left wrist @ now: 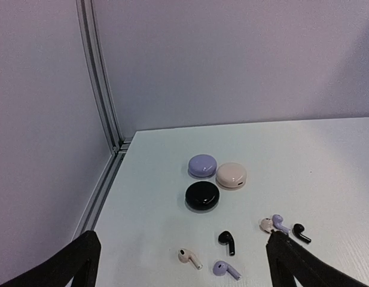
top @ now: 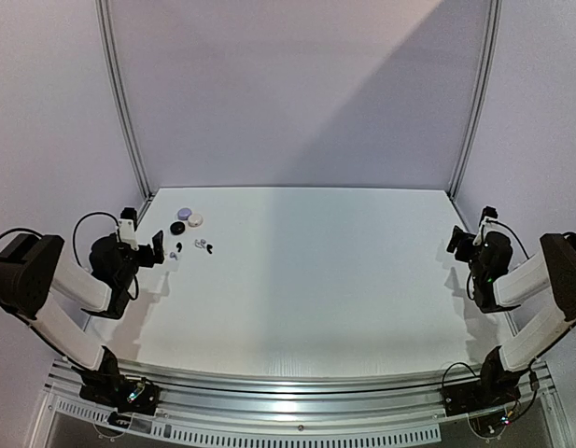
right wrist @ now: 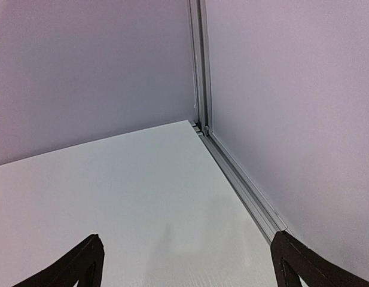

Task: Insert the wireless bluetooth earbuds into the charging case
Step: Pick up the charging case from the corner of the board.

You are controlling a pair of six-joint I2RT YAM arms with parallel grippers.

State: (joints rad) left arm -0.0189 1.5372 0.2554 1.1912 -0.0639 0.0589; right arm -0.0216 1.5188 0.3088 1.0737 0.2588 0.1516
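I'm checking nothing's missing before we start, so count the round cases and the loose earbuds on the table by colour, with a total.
Round lavender plastic case: 1
Round cream plastic case: 1
Round glossy black plastic case: 1
Small black stemmed earbuds: 2
Small lavender stemmed earbuds: 2
Small cream stemmed earbuds: 2
Total: 9

Both arms stand folded at the two sides, the left arm (top: 77,280) bent at the elbow with the left gripper (top: 160,248) pointing inward, jaws spread wide and holding nothing, and the right arm (top: 528,280) mirrors it, the right gripper (top: 458,243) likewise gaping and unladen.
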